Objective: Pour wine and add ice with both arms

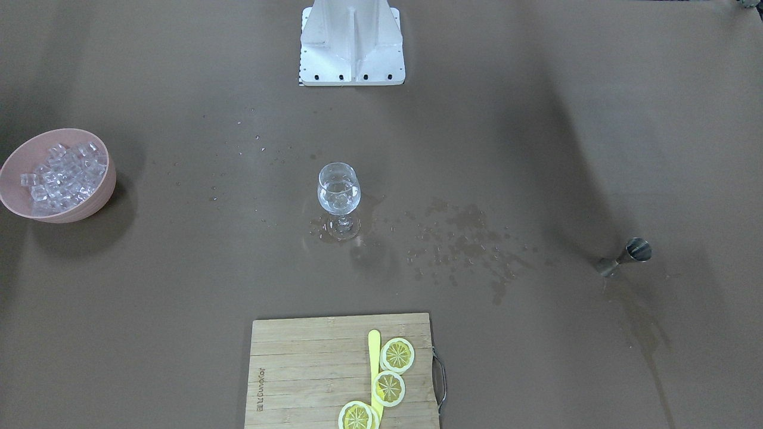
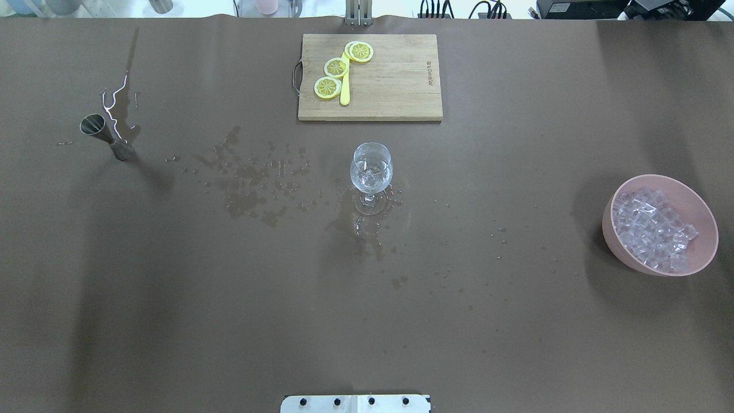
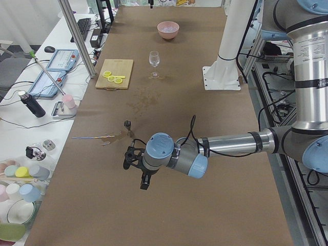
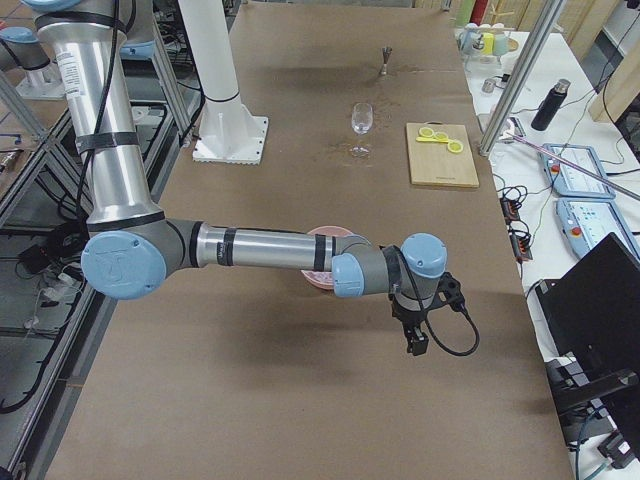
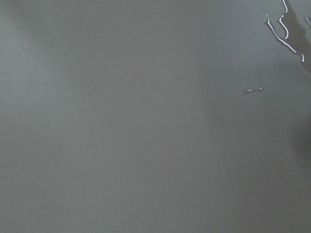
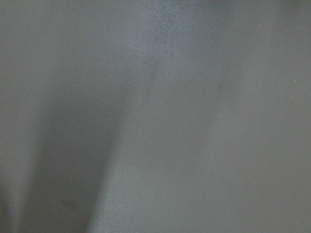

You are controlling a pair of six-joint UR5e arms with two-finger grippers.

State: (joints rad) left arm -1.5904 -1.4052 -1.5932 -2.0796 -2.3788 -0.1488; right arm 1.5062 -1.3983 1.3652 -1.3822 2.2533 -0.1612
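A: Clear stemmed wine glass [image 2: 371, 172] stands upright, centre of the overhead frame. Its foot sits among wet patches [image 2: 246, 195] that trail left across the brown table [image 2: 367, 321].

B: Contents?

A: A little colourless liquid low in the glass, probably the wine [image 1: 338, 196]. The glints could be a cube or only reflections; can't settle it from here.

B: Ice?

A: Heap of small clear ice cubes [image 2: 654, 229] in a round pink bowl [image 2: 699, 209], right edge of the overhead frame. Small steel double-cone jigger [image 2: 106, 136] stands upper left. Reads as one supply per arm, with the glass midway so both can reach.

B: The board?

A: Bamboo cutting board [image 2: 395, 86] at top centre, with yellow lemon slices [image 2: 336, 67] lying on it. No part in this job.

B: Claws?

A: Left gripper [image 3: 136, 169] hangs over bare table, below the jigger in the left side view. Right gripper [image 4: 418, 335] hangs near the bowl in the right side view. Both wrist cameras show table only, so I cannot tell whether either is released or clenched.

B: Stage?

A: My judgement: wine poured at least partly, ice not clearly in.
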